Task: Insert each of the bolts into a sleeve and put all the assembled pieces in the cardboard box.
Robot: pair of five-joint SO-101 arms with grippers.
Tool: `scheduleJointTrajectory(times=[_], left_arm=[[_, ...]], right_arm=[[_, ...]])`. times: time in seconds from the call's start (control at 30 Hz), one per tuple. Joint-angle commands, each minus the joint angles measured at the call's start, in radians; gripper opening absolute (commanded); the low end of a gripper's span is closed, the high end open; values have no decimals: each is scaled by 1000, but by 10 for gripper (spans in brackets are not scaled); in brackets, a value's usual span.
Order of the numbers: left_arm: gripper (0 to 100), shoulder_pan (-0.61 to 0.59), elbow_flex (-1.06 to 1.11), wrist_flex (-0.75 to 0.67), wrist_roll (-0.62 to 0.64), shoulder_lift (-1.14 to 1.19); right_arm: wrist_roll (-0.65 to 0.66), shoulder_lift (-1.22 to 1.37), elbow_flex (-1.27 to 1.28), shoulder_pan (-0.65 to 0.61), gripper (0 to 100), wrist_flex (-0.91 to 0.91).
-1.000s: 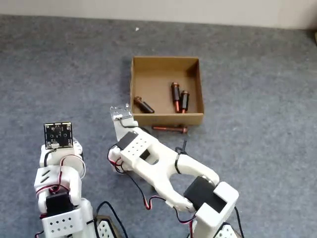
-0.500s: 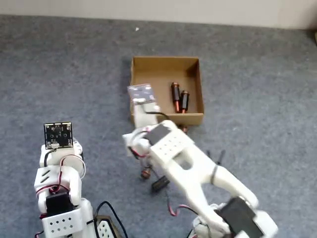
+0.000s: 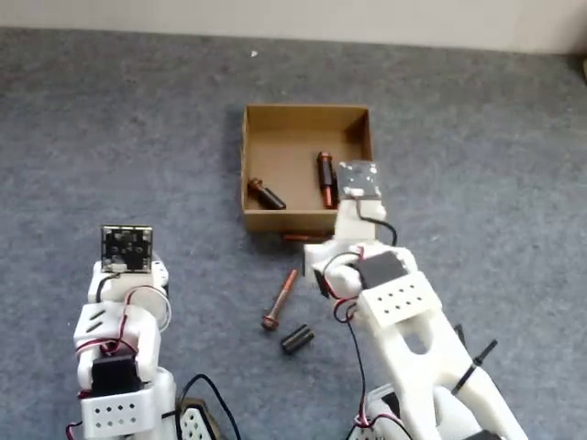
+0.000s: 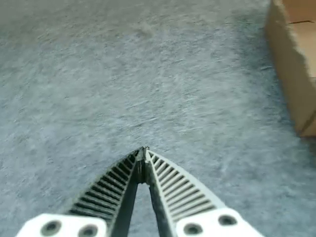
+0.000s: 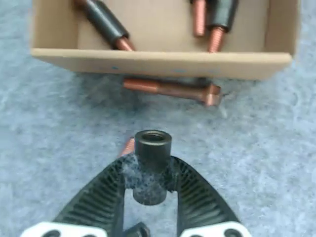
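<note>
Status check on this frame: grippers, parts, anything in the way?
Left gripper shut, empty. Right gripper shut on sleeve. Loose bolt lies beside cardboard box front wall.

We are looking down on a grey, felt-like carpeted surface (image 3: pixel 110 119) that is stretching across nearly the whole high view. A pale, plain strip (image 3: pixel 275 16) is running along its far edge; we cannot tell whether it is wall or skirting. A tiny white speck (image 3: pixel 254 54) is lying near that edge. Light is falling evenly and casting soft shadows.
</note>
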Motion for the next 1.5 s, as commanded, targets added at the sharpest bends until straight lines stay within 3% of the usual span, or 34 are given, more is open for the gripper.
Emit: scheduleJointTrajectory(times=[0.0, 0.33, 0.5, 0.6, 0.93, 1.17, 1.3, 1.47], left_arm=[[18, 76, -36, -17, -17, -4], [21, 214, -91, -15, -166, 1], [92, 277, -226, 146, -219, 1], [98, 338, -280, 236, -252, 1], [161, 472, -297, 275, -255, 2], [161, 510, -298, 276, -255, 13], [161, 512, -354, 269, -255, 166], [161, 549, -576, 269, -261, 509]], right_arm=[[12, -61, 42, 44, 5, -88], [6, -188, 147, 205, 5, -163], [3, -231, 205, 312, 5, -280], [-72, -232, 234, 361, 5, -351], [-123, -232, 228, 479, 5, -371], [-123, -232, 226, 484, 5, -371], [-123, -232, 226, 515, 5, -371], [-169, -232, 226, 579, 5, -371]])
